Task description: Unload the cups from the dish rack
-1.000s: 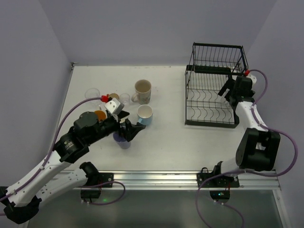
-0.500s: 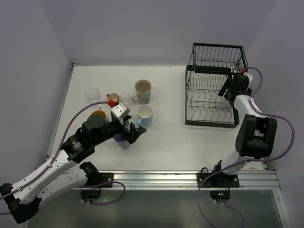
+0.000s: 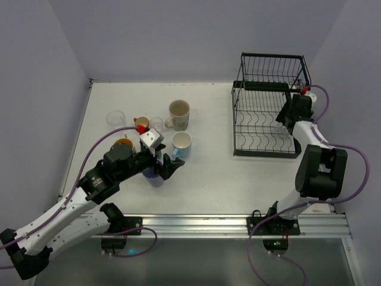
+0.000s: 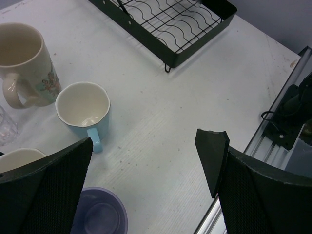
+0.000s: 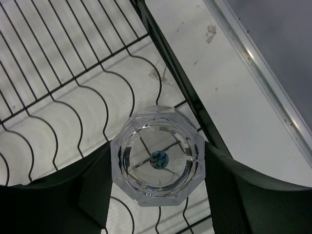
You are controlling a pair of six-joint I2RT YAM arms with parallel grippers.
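Observation:
The black wire dish rack (image 3: 265, 154) stands at the table's right. In the right wrist view a clear faceted glass (image 5: 157, 157) stands upside down on the rack's lower wires (image 5: 87, 73), near the corner bar. My right gripper (image 5: 157, 163) is shut on this glass, one finger against each side. From above, the right gripper (image 3: 286, 119) reaches into the rack's right end. My left gripper (image 4: 146, 156) hangs open and empty over the table, with a lavender cup (image 4: 100, 214) just below its left finger. A light blue mug (image 4: 83, 108) and a beige mug (image 4: 24, 61) stand beyond.
More cups stand on the left of the table: a clear glass (image 3: 116, 117), a smaller glass (image 3: 156, 124), an orange-red cup (image 3: 141, 121), an orange-yellow cup (image 3: 125, 143) and a white cup (image 4: 19, 158). The rack's raised upper basket (image 3: 274, 71) stands behind. A metal rail (image 3: 238, 223) runs along the near edge.
The right gripper's fingers have closed in onto the clear glass in the rack. The left arm has lowered slightly and stays open.

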